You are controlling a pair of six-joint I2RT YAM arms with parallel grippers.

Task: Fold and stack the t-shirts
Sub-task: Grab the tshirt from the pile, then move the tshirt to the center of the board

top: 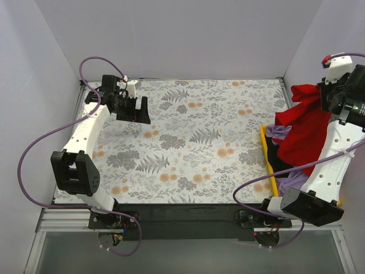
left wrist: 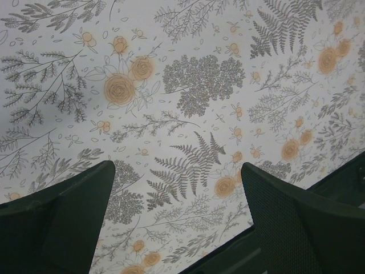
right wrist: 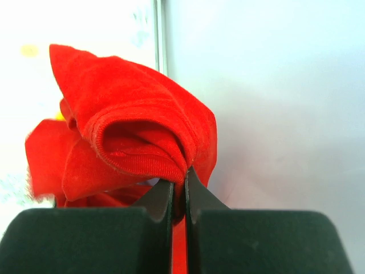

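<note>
While my R hand (top: 326, 97) hangs raised by the far R corner of the counter (top: 188, 148), it is clamped on the red shirt (top: 302, 131). In the wrist view the two fingers (right wrist: 159, 200) are pressed almost flat together, w/ a thin strip of red cloth pinched in the slit between them. Above the tips the red shirt (right wrist: 131, 125) bunches into a rolled lump, and a stitched hem curls across its front. Behind it I see pale wall (right wrist: 274, 103) on the R; the L side is washed out.

From the top cam, the shirt drapes down from my R hand in a long loose fold. Its lower part falls into the bin (top: 266, 154), which sits at the counter's R edge. The upper part is clear of the counter, next to the R wall. The lilac shirt (top: 278, 132) lies in the bin, mostly under the red one, w/ a crumpled bit poking out at the bin's L rim.

My L hand (top: 142, 111) is over the far L part of the counter, well apart from both shirts. It is open: in its wrist view the L hand (left wrist: 179, 222) has both fingers (left wrist: 57, 222) spread wide, w/ only the floral counter (left wrist: 182, 85) showing between them. It touches no cloth.
</note>
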